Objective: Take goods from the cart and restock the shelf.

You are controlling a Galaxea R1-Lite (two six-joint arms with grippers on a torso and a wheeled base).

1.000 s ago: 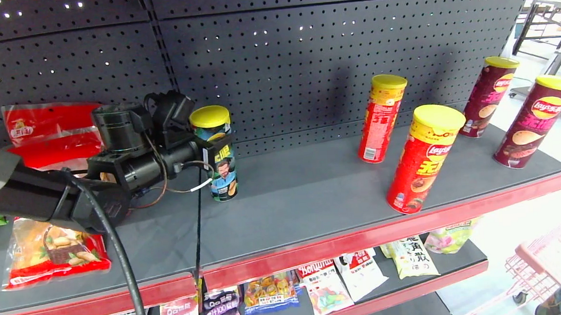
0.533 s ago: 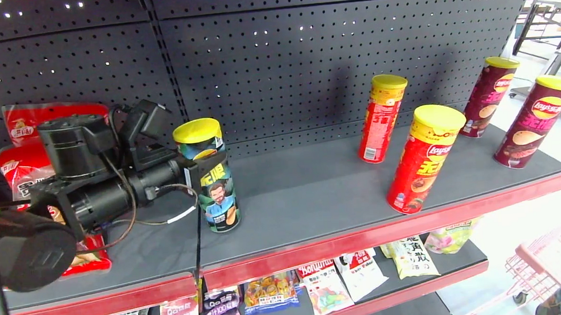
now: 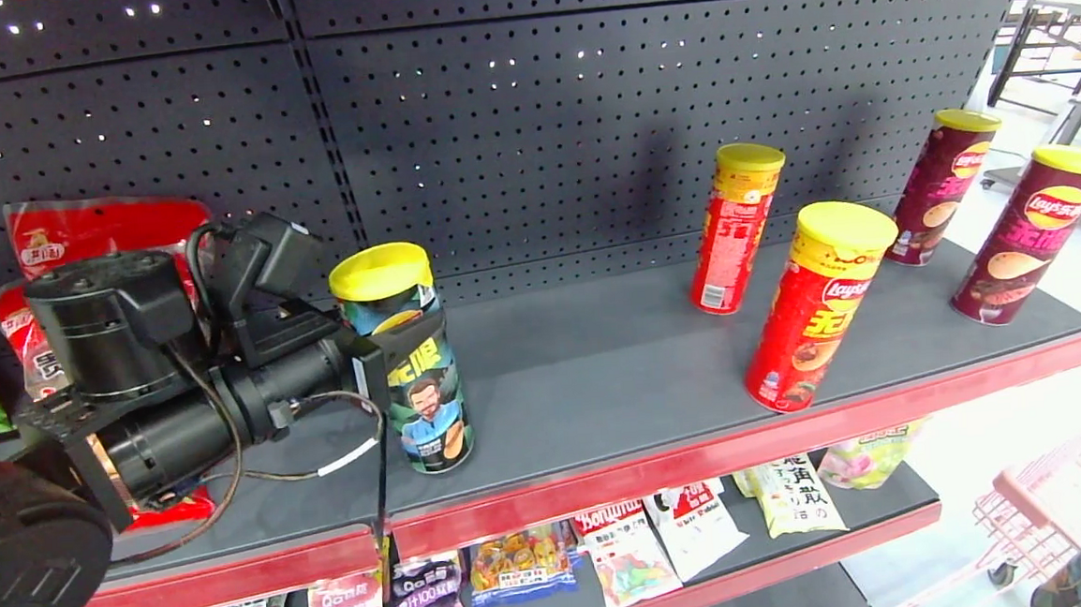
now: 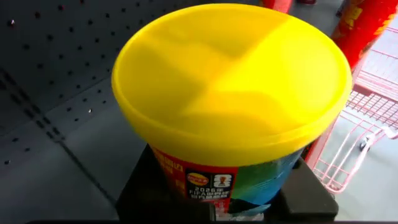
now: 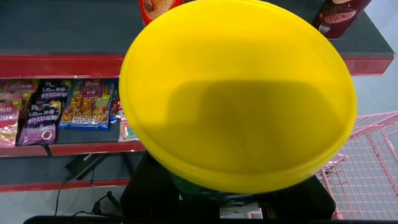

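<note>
A chip can (image 3: 408,358) with a yellow lid and a blue-green label stands upright near the front of the dark shelf (image 3: 582,376), left of centre. My left gripper (image 3: 409,347) is shut on its upper body, reaching in from the left. In the left wrist view the can's yellow lid (image 4: 230,81) sits above the left gripper (image 4: 227,200), whose black fingers (image 4: 149,199) flank the can. In the right wrist view my right gripper (image 5: 227,198) is shut on a second yellow-lidded can (image 5: 236,93), held out in front of the shelf's red edge (image 5: 62,65).
Two red cans (image 3: 817,305) (image 3: 735,228) and two maroon cans (image 3: 946,187) (image 3: 1029,234) stand on the shelf's right half. Red snack bags (image 3: 77,240) lie at the left behind my arm. Bagged snacks (image 3: 621,552) fill the lower shelf. A pink cart (image 3: 1060,506) stands at the lower right.
My left arm has drawn the blue-green can from near the pegboard toward the shelf's front edge. The other cans have not moved.
</note>
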